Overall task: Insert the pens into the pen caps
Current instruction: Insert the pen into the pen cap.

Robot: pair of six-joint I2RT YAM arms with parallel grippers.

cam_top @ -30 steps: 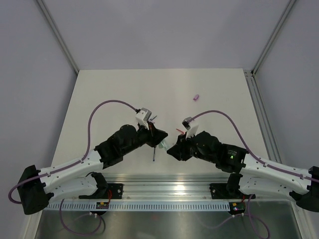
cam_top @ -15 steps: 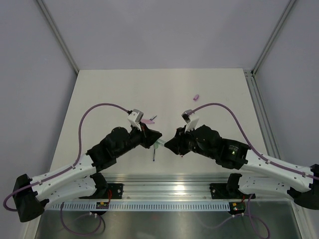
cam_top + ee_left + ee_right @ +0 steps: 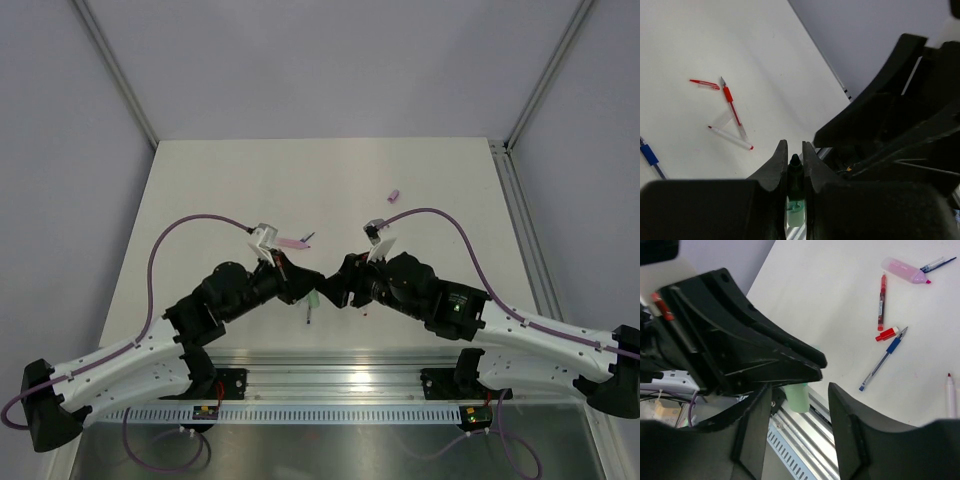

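**Q:** At the table's (image 3: 250, 180) near edge, where the wrists meet, what is held?

**A:** The left gripper (image 3: 795, 145) is clamped tight on the green pen (image 3: 794, 212). The pen's dark tip stands just proud of the jaws.

**Q:** What has changed?

**A:** Over the last second the right gripper (image 3: 799, 388) spread its jaws. It now stands wide and grips nothing. A pale green end of the pen shows in the gap, clear of both fingers. Both arms have also shifted slightly left.

**Q:** What does that mean for the task?

**A:** It is probably a release after pushing a cap on. Whether a cap is seated cannot be told from these views, so check before the left gripper lets go.

**Q:** What remains?

**A:** A red pen (image 3: 882, 300), blue pen (image 3: 885, 357), pink pen (image 3: 902, 270) and red cap (image 3: 887, 333) lie on the table. A lilac cap (image 3: 395, 195) lies well apart, far right.
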